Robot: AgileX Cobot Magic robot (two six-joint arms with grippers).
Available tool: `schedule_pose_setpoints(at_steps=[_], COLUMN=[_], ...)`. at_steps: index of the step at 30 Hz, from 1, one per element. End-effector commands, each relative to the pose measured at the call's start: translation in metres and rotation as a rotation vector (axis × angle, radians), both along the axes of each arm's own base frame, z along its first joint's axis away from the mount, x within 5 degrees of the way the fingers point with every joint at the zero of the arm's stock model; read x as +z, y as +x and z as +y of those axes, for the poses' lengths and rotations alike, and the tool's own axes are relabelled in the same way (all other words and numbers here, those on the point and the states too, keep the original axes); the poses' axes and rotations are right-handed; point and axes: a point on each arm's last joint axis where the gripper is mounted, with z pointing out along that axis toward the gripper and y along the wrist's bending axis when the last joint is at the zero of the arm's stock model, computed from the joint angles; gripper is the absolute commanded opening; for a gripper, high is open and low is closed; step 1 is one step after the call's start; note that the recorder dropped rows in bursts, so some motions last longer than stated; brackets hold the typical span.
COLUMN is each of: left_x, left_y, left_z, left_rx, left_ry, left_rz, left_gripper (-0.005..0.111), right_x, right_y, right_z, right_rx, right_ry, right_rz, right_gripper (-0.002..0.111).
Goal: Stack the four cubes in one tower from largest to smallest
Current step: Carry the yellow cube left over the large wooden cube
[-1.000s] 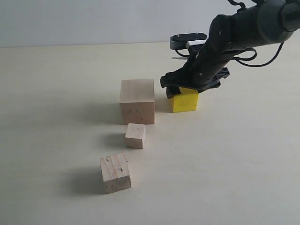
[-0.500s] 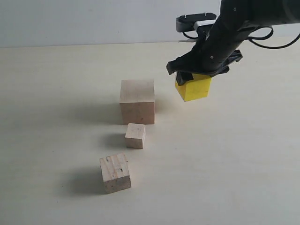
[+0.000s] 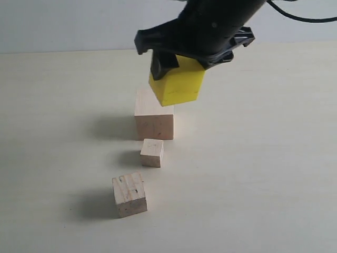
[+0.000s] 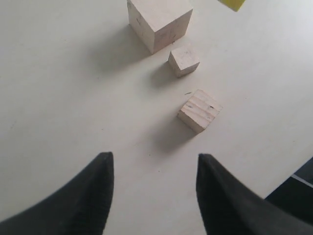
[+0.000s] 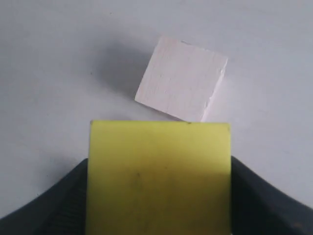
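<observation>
My right gripper (image 3: 179, 66) is shut on the yellow cube (image 3: 177, 84) and holds it in the air, just above and a little right of the large pale wood cube (image 3: 154, 118). The wrist view has the yellow cube (image 5: 160, 176) between the jaws and the large cube (image 5: 182, 85) on the table beyond it. In front of the large cube sit the small wood cube (image 3: 151, 153) and, nearer, the medium striped-grain cube (image 3: 129, 194). My left gripper (image 4: 154, 161) hangs open over bare table, short of the medium cube (image 4: 199, 110), the small cube (image 4: 184, 60) and the large cube (image 4: 159, 22).
The three wood cubes stand in a loose line on the pale tabletop (image 3: 253, 174). A dark edge (image 4: 298, 188) shows at one corner of the left wrist view.
The right gripper has lifted the yellow cube off the table and carried it left, from beside the large cube to above it. The wood cubes have not moved.
</observation>
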Motion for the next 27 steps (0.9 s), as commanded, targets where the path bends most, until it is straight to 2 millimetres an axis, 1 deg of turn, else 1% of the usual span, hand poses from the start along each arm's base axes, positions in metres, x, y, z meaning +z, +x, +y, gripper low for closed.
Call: schedule_pose_setpoints(at_steps=[1, 3, 5, 9, 14, 16, 21, 24, 27], left_x=[0.000, 0.000, 0.000, 0.000, 0.000, 0.000, 0.000, 0.000, 0.000], left_y=[-0.001, -0.001, -0.001, -0.001, -0.006, -0.008, -0.009, -0.009, -0.009], left_z=[0.000, -0.001, -0.001, -0.001, -0.009, -0.011, -0.012, -0.012, -0.012], left_rx=[0.060, 0.076, 0.099, 0.153, 0.097, 0.078, 0.071, 0.071, 0.071], left_ry=[-0.038, -0.049, -0.062, -0.091, -0.088, -0.086, -0.086, -0.086, -0.086], left_rz=[0.026, 0.037, 0.046, 0.072, 0.076, 0.075, 0.077, 0.077, 0.077], left_gripper=[0.051, 0.051, 0.051, 0.051, 0.051, 0.051, 0.048, 0.044, 0.042], right_x=[0.024, 0.028, 0.025, 0.006, -0.012, -0.014, -0.023, -0.030, -0.042], right_y=[-0.002, 0.002, 0.009, 0.025, 0.042, 0.047, 0.056, 0.060, 0.062], right_z=[0.020, 0.028, 0.034, 0.044, 0.060, 0.065, 0.072, 0.070, 0.068], right_rx=[-0.115, -0.145, -0.179, -0.242, -0.267, -0.283, -0.300, -0.325, -0.333], right_ry=[0.010, 0.015, -0.009, -0.098, -0.108, -0.105, -0.121, -0.164, -0.236], right_rz=[-0.066, -0.064, -0.040, 0.013, 0.032, 0.039, 0.050, 0.031, 0.054], right_gripper=[0.000, 0.000, 0.000, 0.000, 0.000, 0.000, 0.000, 0.000, 0.000])
